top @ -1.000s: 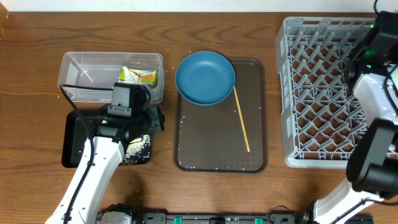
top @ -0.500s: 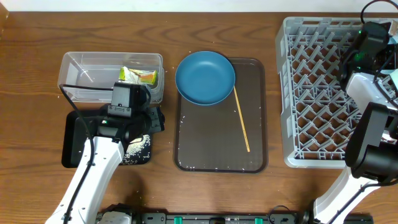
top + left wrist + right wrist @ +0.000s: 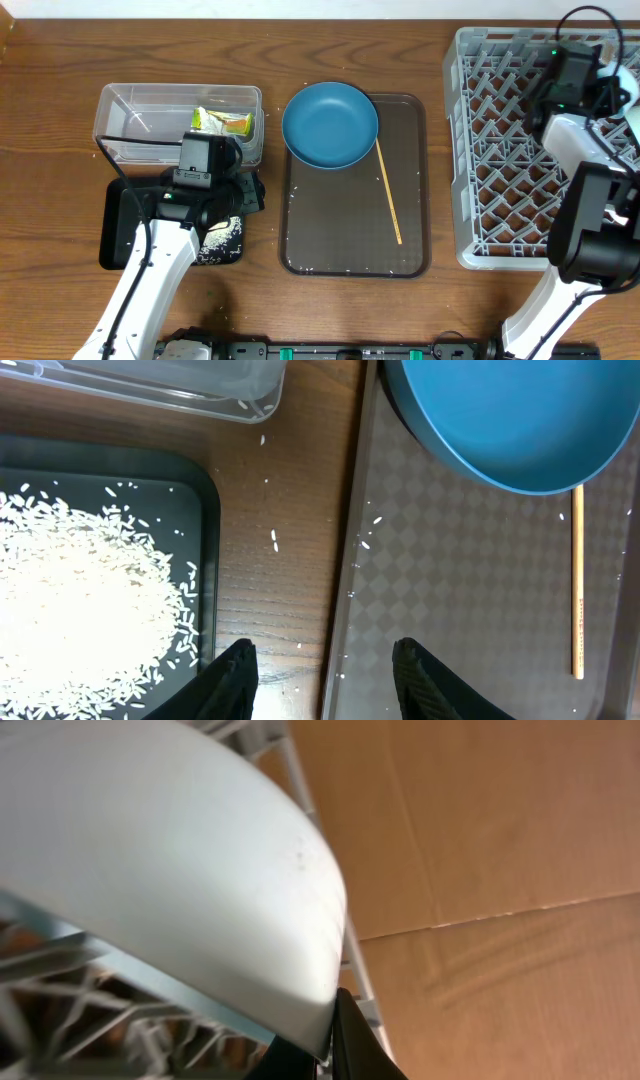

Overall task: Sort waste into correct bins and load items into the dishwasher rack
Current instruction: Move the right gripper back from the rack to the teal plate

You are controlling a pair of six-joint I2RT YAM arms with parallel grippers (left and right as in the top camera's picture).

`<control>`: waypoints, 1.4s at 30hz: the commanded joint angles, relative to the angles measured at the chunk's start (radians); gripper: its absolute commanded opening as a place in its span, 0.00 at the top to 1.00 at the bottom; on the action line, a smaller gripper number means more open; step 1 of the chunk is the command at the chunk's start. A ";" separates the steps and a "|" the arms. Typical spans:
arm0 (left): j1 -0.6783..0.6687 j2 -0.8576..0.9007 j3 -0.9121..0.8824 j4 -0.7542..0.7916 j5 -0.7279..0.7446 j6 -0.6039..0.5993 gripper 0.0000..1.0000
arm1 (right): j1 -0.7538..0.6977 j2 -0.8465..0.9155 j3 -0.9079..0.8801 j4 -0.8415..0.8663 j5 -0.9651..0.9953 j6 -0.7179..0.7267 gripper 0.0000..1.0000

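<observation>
The waste lies at the left of the table: the crumpled yellow-green snack wrapper (image 3: 222,122) sits in the right end of the clear tub (image 3: 130,112), and the white rice grains (image 3: 80,590) are heaped in the black tray (image 3: 113,220) just in front of that tub. The left gripper (image 3: 322,665) hangs over the right edge of the black tray, its 2 fingers (image 3: 235,680) spread apart and holding nothing. The heap lies to the left of them, and the gap between them spans the strip of bare wood and the near edge of the brown tray (image 3: 350,250). A few loose grains (image 3: 273,540) are scattered on that wood. On the brown tray, the blue bowl (image 3: 330,124) rests at the far end, overlapping the rim. The thin wooden stick (image 3: 388,192) lies just to its right, running diagonally toward the near right corner, well apart from the left fingers. At the far right stands the light-grey dishwasher rack (image 3: 500,150), with the right arm reaching over its far right corner. In the right wrist view a pale bowl (image 3: 150,850) fills the frame above the rack's lattice. Its rim meets the dark tips of the right gripper (image 3: 325,1052), though I cannot tell whether those fingers are clamped on it.
</observation>
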State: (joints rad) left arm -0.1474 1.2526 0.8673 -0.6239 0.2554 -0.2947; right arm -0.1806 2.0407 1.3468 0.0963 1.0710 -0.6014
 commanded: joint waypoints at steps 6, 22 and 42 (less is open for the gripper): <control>0.003 -0.005 0.014 -0.001 -0.006 0.001 0.53 | 0.030 0.011 -0.004 -0.040 0.033 0.074 0.91; 0.003 -0.005 0.014 0.000 -0.006 0.001 0.53 | 0.103 -0.258 -0.004 -0.056 -0.116 0.127 0.34; 0.003 -0.005 0.014 0.000 -0.007 0.001 0.52 | 0.254 -0.283 -0.004 -0.456 -1.246 0.564 0.37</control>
State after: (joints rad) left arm -0.1474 1.2526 0.8673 -0.6239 0.2554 -0.2951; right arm 0.0387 1.7569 1.3403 -0.3676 0.2005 -0.1299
